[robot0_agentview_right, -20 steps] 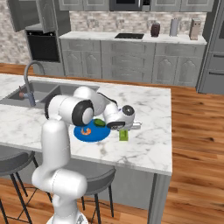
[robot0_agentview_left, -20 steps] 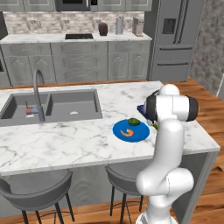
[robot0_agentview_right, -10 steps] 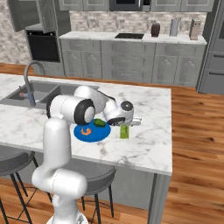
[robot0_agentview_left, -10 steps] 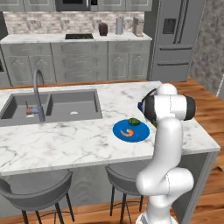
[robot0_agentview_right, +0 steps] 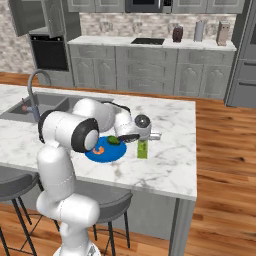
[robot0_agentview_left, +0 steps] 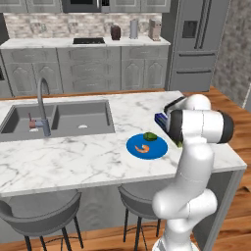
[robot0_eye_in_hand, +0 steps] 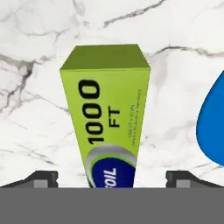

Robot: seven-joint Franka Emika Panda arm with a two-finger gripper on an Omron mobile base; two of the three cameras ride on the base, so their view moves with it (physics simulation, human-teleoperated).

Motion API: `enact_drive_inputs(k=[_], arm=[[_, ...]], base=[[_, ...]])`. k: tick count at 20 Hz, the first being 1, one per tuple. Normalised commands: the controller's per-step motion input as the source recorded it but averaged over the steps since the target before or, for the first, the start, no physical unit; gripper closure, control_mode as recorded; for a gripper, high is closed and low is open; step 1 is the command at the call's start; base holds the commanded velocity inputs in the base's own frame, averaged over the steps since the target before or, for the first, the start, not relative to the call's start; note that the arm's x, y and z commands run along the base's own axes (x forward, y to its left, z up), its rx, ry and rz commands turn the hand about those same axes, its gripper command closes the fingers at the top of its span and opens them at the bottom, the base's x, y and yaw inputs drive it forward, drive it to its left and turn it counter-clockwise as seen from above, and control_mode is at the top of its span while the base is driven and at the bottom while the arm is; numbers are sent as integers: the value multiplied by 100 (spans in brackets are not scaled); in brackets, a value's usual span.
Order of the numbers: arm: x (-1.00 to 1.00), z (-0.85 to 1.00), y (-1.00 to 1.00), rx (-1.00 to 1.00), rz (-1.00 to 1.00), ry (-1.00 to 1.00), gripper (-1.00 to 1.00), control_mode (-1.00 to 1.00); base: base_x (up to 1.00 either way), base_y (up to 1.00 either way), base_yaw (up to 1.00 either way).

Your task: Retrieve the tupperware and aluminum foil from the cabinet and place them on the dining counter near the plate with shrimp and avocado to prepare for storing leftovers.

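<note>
The marble tabletop (robot0_agentview_left: 73,162) of the island carries, toward its left end, a steel double sink (robot0_agentview_left: 59,117) with an arched faucet (robot0_agentview_left: 43,105); two dark stools (robot0_agentview_left: 41,215) stand under its near edge, and wooden flooring (robot0_agentview_right: 220,150) runs along its right side. Behind it a row of grey cabinets (robot0_agentview_left: 98,68) holds a pale worktop with a black cooktop (robot0_agentview_left: 88,41) and three small containers (robot0_agentview_left: 133,29), with a steel refrigerator (robot0_agentview_left: 196,39) to the right of them. Near the right end of the tabletop, closer to the near edge, lies the blue plate (robot0_agentview_left: 146,146) with an orange shrimp (robot0_agentview_left: 142,148) and a green avocado piece (robot0_agentview_left: 150,136). Just right of the plate rests the aluminum foil (robot0_agentview_right: 142,149), a slim box showing its green face with "1000 FT" printed on it (robot0_eye_in_hand: 107,127), lying flat on the marble and apart from the plate's rim. In the right base view the pincer (robot0_agentview_right: 150,135) hangs right above the box. In the hand view its two dark fingertips (robot0_eye_in_hand: 41,179) stand wide apart on either side of the box without touching it, so the pincer is released.
</note>
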Motion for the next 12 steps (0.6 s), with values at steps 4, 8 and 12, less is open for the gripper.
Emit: enact_drive_inputs(k=[4,8,12], arm=[[-87,44,0,0,-2,-32,-100,-100],[-100,51,7,0,0,-34,-100,-100],[-89,65,15,-3,0,-22,-100,-100]], base=[[0,0,0],[0,0,0],[0,0,0]])
